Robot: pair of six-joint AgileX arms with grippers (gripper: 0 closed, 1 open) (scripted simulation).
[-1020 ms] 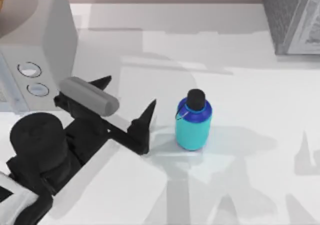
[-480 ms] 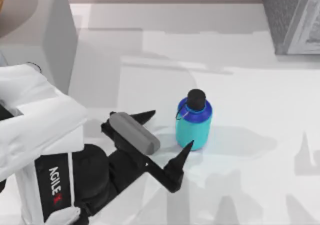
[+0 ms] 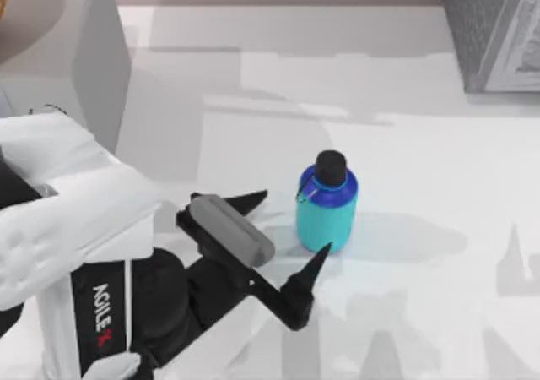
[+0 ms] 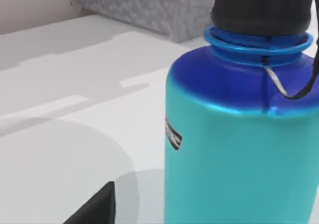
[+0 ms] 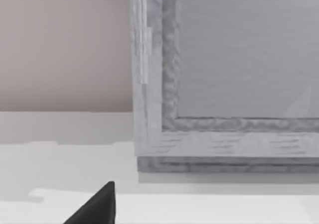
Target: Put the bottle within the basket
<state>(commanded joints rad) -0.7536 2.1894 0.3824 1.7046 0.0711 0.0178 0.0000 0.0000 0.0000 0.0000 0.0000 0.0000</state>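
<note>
You've got the bottle [image 3: 327, 201] standing upright mid-worktop [image 3: 405, 143]. The left pincer [image 3: 285, 230] sits just to its left, spread wide, one fingertip [image 3: 321, 257] right at the bottle's base. A box [image 3: 494, 29] sits far back right.

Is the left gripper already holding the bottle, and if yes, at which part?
Nothing is held yet. The left gripper is open beside the bottle, its fingertips reaching toward the lower teal body, with no clamp visible. The bottle stands upright on the table.
</note>
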